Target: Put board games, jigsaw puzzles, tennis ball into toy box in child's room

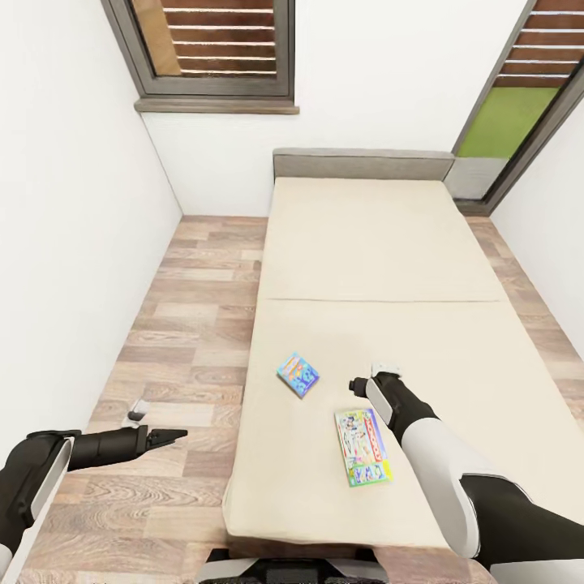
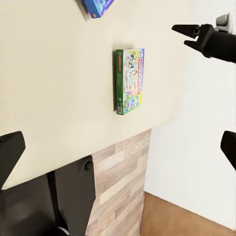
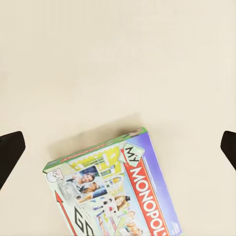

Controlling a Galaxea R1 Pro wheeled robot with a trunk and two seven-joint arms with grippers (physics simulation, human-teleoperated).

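Two board games lie on the beige bed [image 1: 381, 243]. The small blue square one [image 1: 298, 374] [image 2: 98, 6] is near the bed's left side. The longer white-green one [image 1: 362, 446] [image 2: 130, 80] [image 3: 113, 191] lies closer to the foot. My right gripper [image 1: 357, 383] [image 3: 118, 147] hovers open over the cover just beyond the white-green box, holding nothing, and it also shows from the left wrist [image 2: 189, 32]. My left gripper [image 1: 172, 436] [image 2: 118, 147] is open and empty over the wood floor left of the bed. The table, toy box, jigsaw puzzles and tennis ball are out of view.
A grey headboard [image 1: 362, 164] stands against the far white wall to the right of a dark-framed window [image 1: 212, 49]. A second tall window [image 1: 519, 105] is at the back right. A strip of wood-plank floor [image 1: 195, 324] runs between the bed and the left wall. My base [image 1: 292, 568] is at the bed's foot.
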